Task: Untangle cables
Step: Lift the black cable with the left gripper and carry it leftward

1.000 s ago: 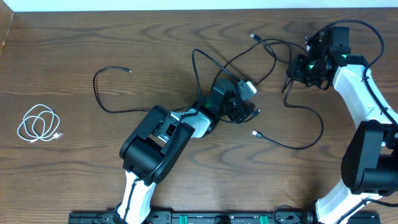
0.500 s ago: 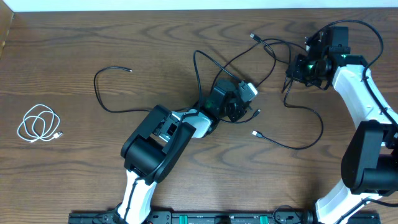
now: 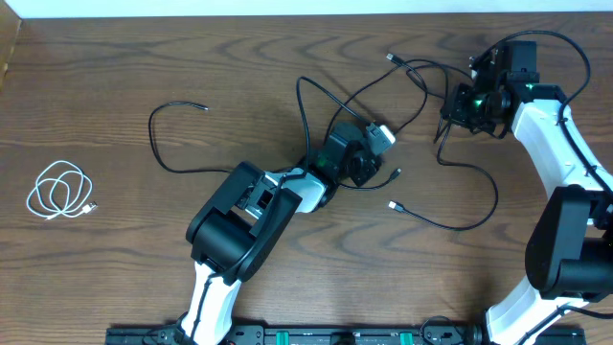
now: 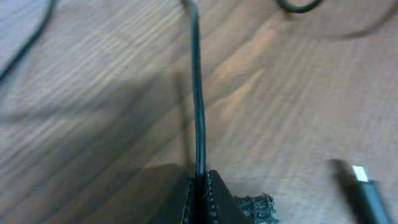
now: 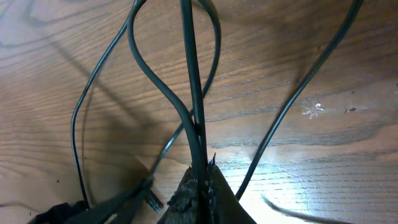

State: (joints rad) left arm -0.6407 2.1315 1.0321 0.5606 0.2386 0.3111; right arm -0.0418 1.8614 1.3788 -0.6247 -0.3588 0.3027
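Black cables [image 3: 419, 67] tangled mid-right of table [image 3: 115, 57], btw both arms; white cable [image 3: 59, 191] coiled far left, well apart. L gripper [image 4: 200, 185] jaws pinched tight on one black cord, running straight up frame. R gripper [image 5: 200, 175] jaws clamped on another strand, loops beside.

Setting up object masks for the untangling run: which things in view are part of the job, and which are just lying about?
Job: black cables, tangled, with left gripper and right gripper each shut on one.
Not the job: white cable, coiled apart at left; thick arm wires; table.
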